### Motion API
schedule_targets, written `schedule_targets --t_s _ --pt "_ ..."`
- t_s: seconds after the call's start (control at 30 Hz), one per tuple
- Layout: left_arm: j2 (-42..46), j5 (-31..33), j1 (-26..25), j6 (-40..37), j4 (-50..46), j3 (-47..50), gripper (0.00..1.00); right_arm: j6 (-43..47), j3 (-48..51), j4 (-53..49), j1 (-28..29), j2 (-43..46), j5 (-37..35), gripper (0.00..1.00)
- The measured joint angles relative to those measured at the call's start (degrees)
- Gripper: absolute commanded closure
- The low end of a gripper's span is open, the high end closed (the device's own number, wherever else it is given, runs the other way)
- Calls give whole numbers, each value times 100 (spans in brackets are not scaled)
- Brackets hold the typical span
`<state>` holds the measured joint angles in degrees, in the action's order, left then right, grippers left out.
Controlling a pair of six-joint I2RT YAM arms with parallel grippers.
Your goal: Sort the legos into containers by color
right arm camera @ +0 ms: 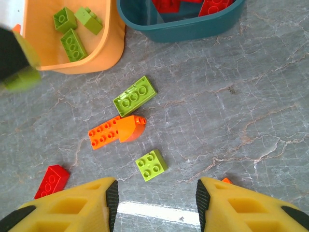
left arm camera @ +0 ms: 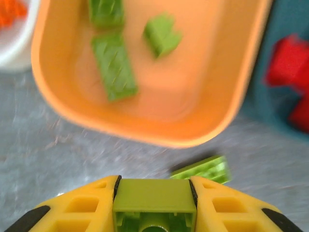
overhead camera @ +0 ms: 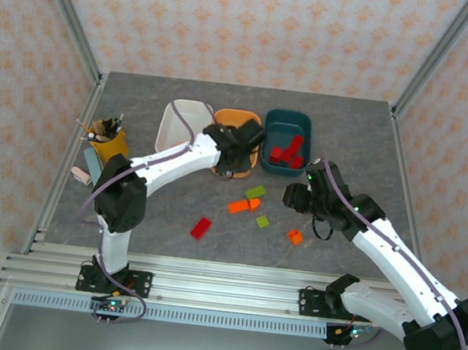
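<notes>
Left gripper [left arm camera: 154,183] clenches a glossy studded lime brick [left arm camera: 154,205] at six o'clock of the smooth rounded orange tub [left arm camera: 72,116]; right gripper [right arm camera: 156,205] hangs released over veined grey counter [right arm camera: 217,111]

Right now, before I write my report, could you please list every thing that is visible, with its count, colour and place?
white tub: 1, far side of the table, left of the row
orange tub: 1, middle of the row
dark teal tub: 1, right of the row
green bricks: 3, lime, inside orange tub
red bricks: several, inside dark teal tub
orange bricks: count unclear, blurred, inside white tub
loose bricks: 2 green, 3 orange, 1 red, on table before the tubs
cup with pens: 1, yellow, left of white tub
left gripper: yellow fingers, shut on a held green brick, by the orange tub
right gripper: yellow fingers, open, above the loose bricks
</notes>
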<state>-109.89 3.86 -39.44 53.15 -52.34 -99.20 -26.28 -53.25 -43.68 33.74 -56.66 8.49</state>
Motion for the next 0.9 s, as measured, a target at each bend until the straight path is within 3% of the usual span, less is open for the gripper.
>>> schedule_targets --t_s 0.13,0.3,0.47,0.67,0.9 --pt "-581 -61 470 -304 -24 -1255 74 -125 0 11 0 -11 2 52" --pt "-2033 -407 964 -678 22 -2684 72 -271 0 68 0 -11 7 52" --pt "-3110 -726 1156 -931 -44 -3311 69 -334 0 83 0 -11 4 52" --pt "-3206 -914 1191 -1051 -146 -3311 48 -330 0 90 0 -63 7 52" --pt "-2905 -885 1185 -1084 -332 -3309 42 -173 -94 63 0 -323 9 51"
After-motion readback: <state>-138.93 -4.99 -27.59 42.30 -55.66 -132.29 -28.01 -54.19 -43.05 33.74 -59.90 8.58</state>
